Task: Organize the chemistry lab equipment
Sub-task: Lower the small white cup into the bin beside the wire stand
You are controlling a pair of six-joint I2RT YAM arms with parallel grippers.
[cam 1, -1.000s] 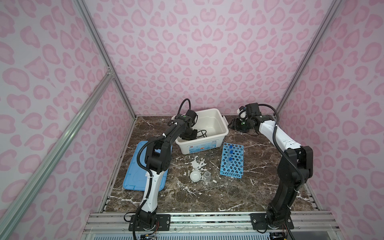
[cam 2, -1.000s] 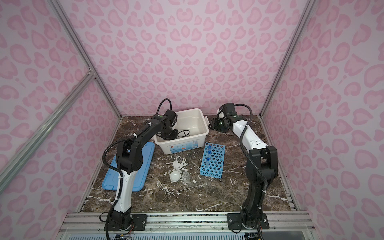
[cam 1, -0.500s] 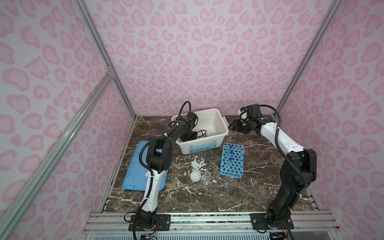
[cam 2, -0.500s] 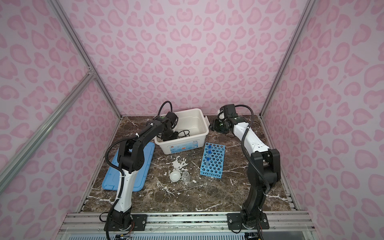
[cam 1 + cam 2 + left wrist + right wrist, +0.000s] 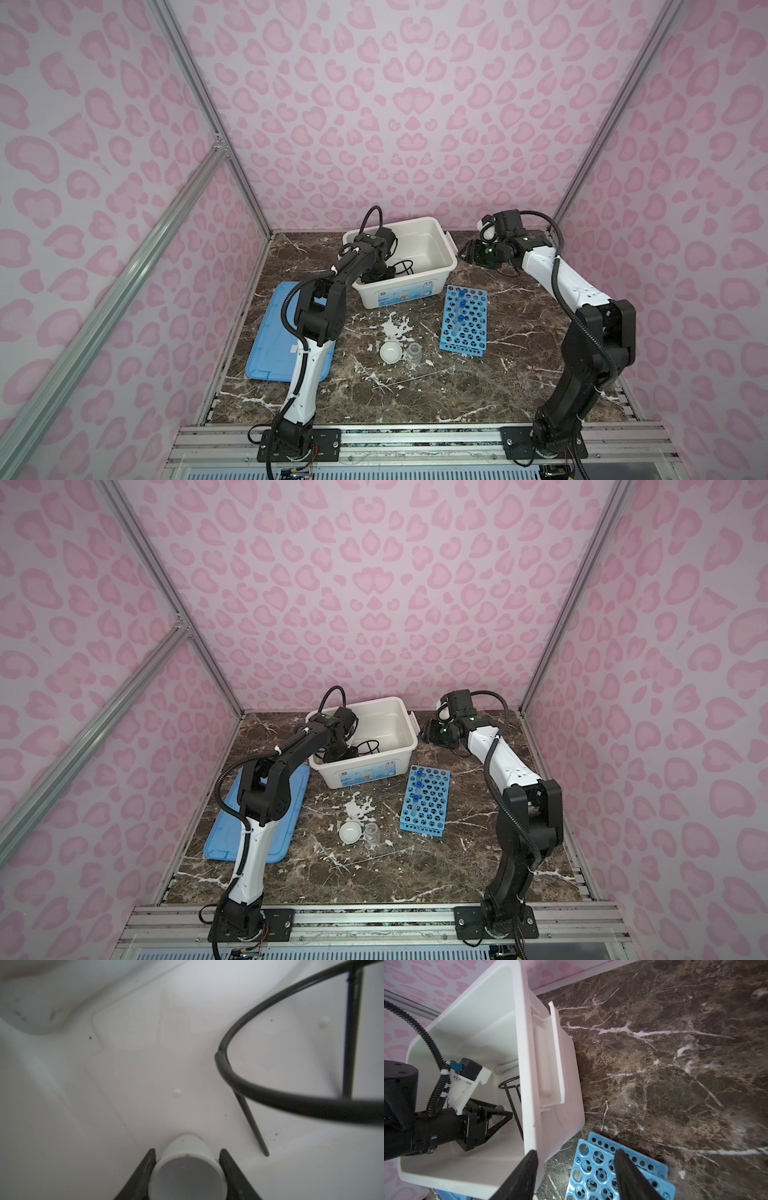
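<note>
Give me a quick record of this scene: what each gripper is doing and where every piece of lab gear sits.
left gripper: shut on white cup, inside large white storage box
right gripper: open, empty, outside the box
also in box: black wire ring stand, white pestle
loose: white shallow dish beside clear small beaker, on marble table
racked: three clear blue-capped tubes on blue perforated rack

We're looking into a robot test booth, not a real lab — pink leopard-print walls (image 5: 374, 104) hang on bare aluminium posts (image 5: 195, 83) around a marble-pattern table (image 5: 498, 386). Along the table's near edge, a slotted metal rail (image 5: 415, 436) carries the left arm (image 5: 305, 374) and the right arm (image 5: 582, 374) on bolted plates. The blue perforated rack (image 5: 463, 320) near the middle hints at chemistry.
</note>
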